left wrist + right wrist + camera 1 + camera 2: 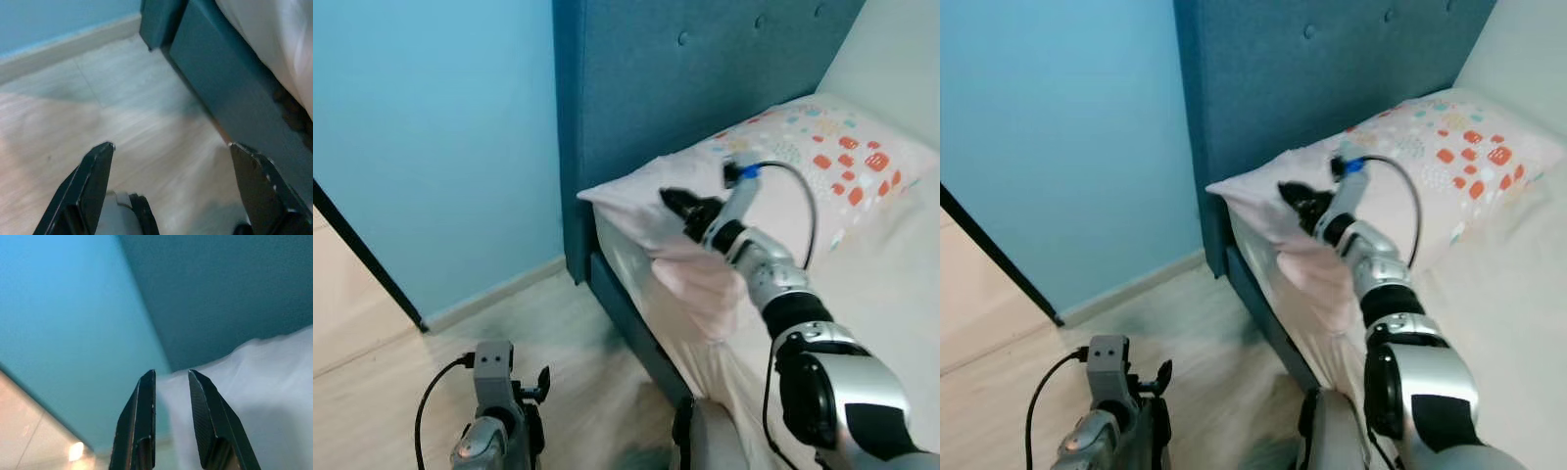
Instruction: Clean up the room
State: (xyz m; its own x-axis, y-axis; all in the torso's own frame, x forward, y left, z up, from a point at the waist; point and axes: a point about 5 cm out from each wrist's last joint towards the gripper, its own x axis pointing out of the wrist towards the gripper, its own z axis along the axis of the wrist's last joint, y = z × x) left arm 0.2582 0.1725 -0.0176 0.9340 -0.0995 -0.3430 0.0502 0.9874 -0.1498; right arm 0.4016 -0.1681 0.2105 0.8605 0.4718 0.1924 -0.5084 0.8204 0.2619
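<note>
Because the bedding needs straightening, we hold the right gripper [677,203], fingers slightly parted and empty, over the pillow [822,157] at 2 o'clock, while the left gripper [171,186] hangs wide open over the floor [98,107].

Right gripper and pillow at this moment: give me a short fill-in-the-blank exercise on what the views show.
1. The right gripper is raised over the corner of the ____.
2. The pillow leans against the teal ____.
3. The left gripper, low beside the bed frame, has its fingers ____.
4. The wall beside the bed is light ____.

Missing words: pillow; headboard; open; blue
</note>
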